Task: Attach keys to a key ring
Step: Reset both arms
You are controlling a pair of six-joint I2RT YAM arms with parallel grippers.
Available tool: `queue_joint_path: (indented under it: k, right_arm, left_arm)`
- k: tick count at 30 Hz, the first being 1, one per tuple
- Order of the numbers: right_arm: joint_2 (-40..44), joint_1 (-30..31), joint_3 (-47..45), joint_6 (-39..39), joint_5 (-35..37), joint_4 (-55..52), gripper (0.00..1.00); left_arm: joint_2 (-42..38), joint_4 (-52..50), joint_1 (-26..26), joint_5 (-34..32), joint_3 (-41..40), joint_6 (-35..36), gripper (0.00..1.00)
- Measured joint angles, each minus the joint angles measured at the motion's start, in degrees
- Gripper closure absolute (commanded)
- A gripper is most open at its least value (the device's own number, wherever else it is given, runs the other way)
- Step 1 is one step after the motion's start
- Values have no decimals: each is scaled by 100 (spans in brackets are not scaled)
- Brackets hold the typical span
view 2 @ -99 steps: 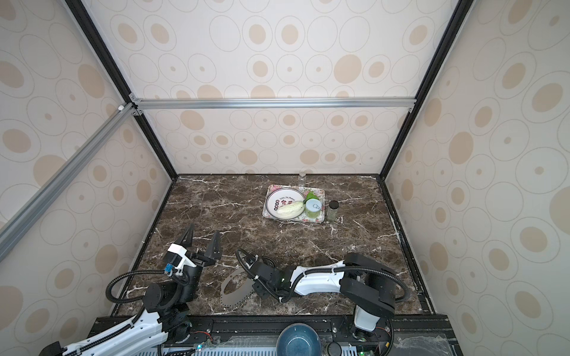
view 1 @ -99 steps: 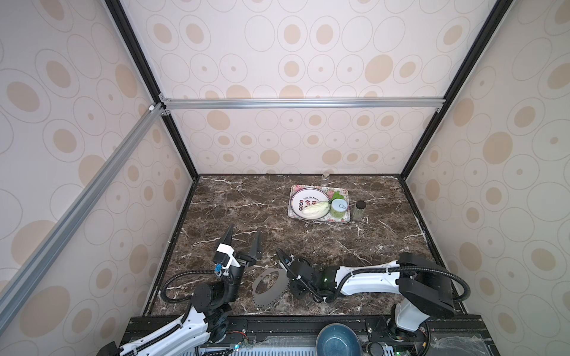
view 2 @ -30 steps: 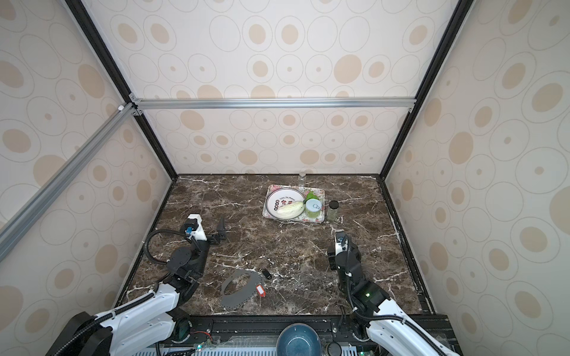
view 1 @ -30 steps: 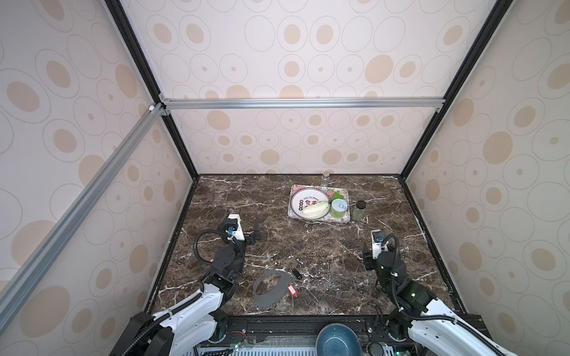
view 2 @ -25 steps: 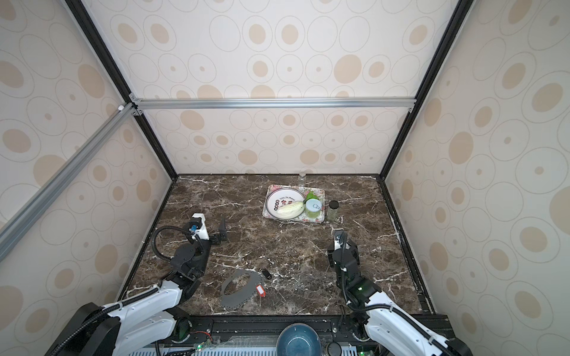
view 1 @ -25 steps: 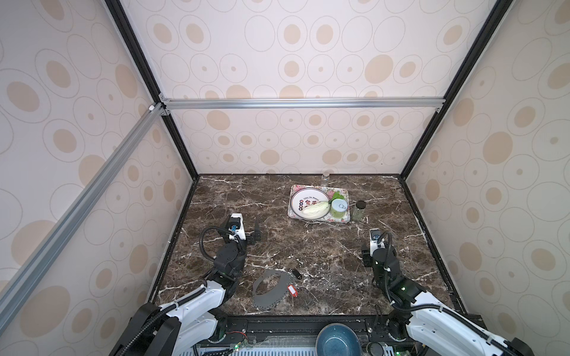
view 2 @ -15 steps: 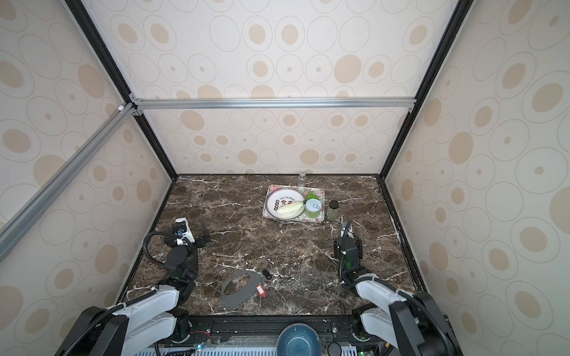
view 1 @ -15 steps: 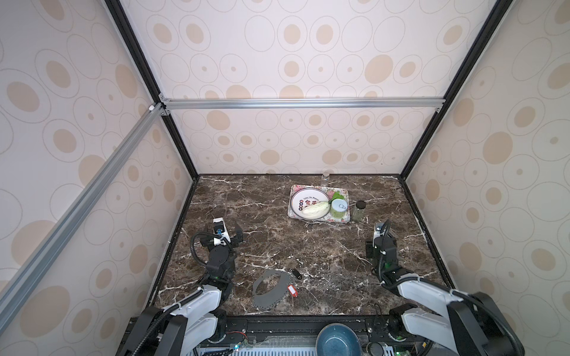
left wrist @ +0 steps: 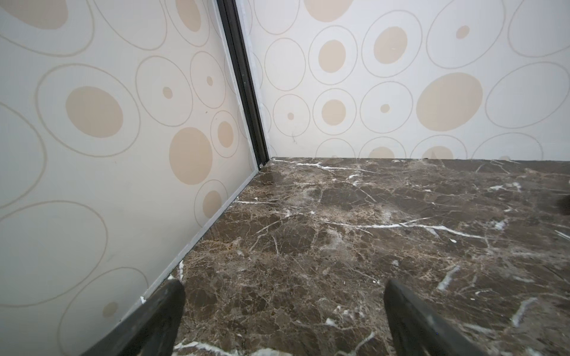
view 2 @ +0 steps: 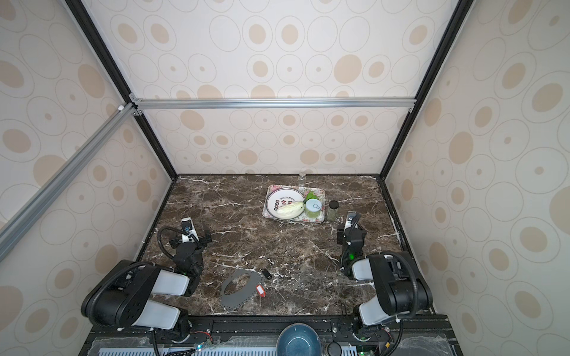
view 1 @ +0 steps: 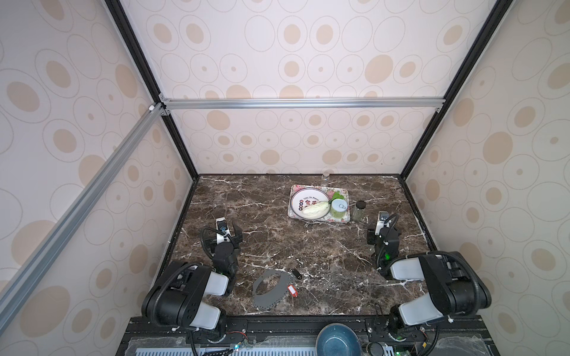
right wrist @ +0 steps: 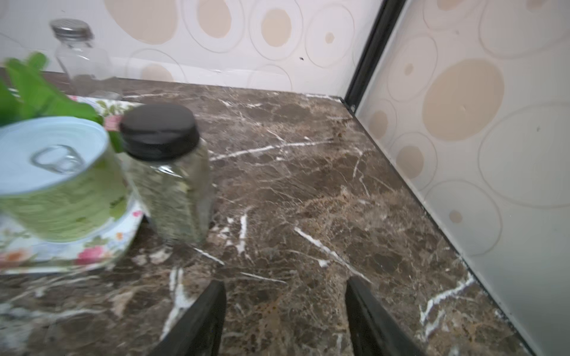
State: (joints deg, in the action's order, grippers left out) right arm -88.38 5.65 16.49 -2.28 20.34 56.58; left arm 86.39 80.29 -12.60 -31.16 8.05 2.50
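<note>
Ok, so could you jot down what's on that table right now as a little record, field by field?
key ring: grey crescent plate, flat on the marble near the front edge
red tag: at the ring's rim; hooked on or not, too small to tell
black fob: on the marble just beside the ring
left fingers: open, empty, away from the ring
right fingers: open, empty, near the black-lidded jar
tray: at the back, holding a plate and a green can
</note>
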Motion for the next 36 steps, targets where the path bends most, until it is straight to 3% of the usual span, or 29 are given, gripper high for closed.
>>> queue_joint_path:
  k: [11, 22, 30, 36]
  right_arm:
    - [4, 133, 120, -195, -1032, -20, 35]
    - [7, 33, 63, 208, -184, 136, 34]
    - [2, 103, 404, 55, -485, -297, 22]
    - [2, 103, 341, 63, -455, -271, 25]
  left_arm:
    - [94, 503, 168, 122, -118, -2, 1]
    - [297, 175, 603, 826, 240, -168, 0]
    - [426, 17, 636, 1126, 249, -214, 0]
    - [426, 24, 638, 1167, 249, -227, 0]
